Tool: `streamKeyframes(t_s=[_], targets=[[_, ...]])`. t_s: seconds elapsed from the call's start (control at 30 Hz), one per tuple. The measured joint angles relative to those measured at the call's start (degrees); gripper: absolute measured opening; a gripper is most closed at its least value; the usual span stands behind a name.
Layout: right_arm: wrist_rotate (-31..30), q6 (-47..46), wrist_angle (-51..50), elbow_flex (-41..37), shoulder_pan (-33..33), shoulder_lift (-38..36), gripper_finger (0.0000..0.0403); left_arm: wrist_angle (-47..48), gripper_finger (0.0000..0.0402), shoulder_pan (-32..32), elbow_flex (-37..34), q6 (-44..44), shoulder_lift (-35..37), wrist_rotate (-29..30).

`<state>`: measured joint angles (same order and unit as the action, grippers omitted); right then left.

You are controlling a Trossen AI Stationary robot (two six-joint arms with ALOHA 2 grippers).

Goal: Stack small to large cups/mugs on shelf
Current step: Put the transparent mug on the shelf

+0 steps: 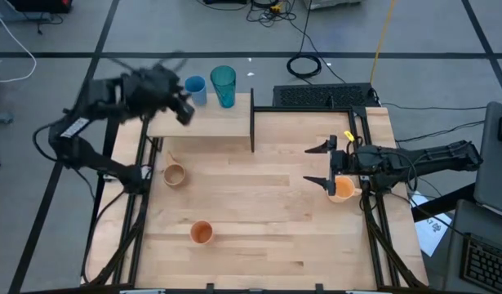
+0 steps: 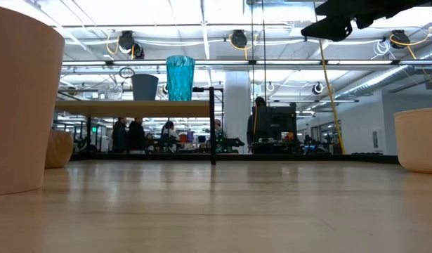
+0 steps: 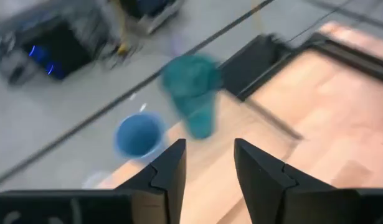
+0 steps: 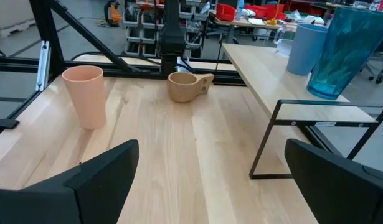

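The left gripper point(image 1: 184, 104) — jaws narrow, holding nothing — hovers over the shelf point(image 1: 214, 124), just beside the blue cup point(image 1: 195, 88).

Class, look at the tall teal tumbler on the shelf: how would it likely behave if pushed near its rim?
The teal tumbler is tall on a narrower base, so it would probably tip rather than slide. Its translucent walls suggest light plastic, likely easy to knock. It stands close to the blue cup, which it might bump.

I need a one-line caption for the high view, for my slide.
Blue cup and teal tumbler on shelf; left gripper above it, right gripper open.
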<state>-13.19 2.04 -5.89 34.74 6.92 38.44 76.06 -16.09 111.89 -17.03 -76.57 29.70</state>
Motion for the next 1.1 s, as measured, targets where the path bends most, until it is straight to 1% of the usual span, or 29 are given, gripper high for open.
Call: streamKeyframes(t_s=[0.07,0.13,0.23,0.3,0.4,0.53,0.63,0.73,0.9,1.1], targets=[[0.0,0.27,0.0,0.0,0.0,-0.01,0.0393,3.06,0.0146,-6.45,1.52,0.87,-0.48,-4.4],[0.0,0.75,0.0,0.0,0.0,0.01,0.0393,4.8,0.0153,-12.88,2.48,1.98,-1.2,-10.09],[0.0,1.38,0.0,0.0,0.0,0.01,0.0393,7.48,0.0159,-21.28,2.54,6.19,-3.07,-16.53],[0.0,1.72,0.0,0.0,0.0,0.01,0.0393,9.54,0.0162,-25.57,2.54,9.6,-4.93,-18.11],[0.0,2.03,0.01,0.0,0.0,0.01,0.0393,12.51,0.0166,-30.39,2.54,13.94,-8.5,-18.15],[0.0,2.1,0.0,0.0,0.0,0.01,0.0393,13.85,0.0172,-33.95,2.54,18.76,-13.37,-17.69],[0.0,2.1,0.03,0.0,-0.03,0.01,0.0393,13.92,0.0175,-35.15,2.54,21.85,-16.46,-16.65],[0.0,2.08,0.03,0.0,-0.07,0.01,0.0393,13.92,0.0175,-35.9,2.54,22.7,-18.75,-14.74],[0.0,1.71,0.06,0.0,-0.07,0.01,0.0393,13.92,0.0175,-37.94,2.54,23.14,-20.63,-13.63],[0.0,1.79,1.3,0.0,-0.07,0.01,0.0393,13.97,0.0175,-40.99,2.52,27.93,-20.95,-14.63]])
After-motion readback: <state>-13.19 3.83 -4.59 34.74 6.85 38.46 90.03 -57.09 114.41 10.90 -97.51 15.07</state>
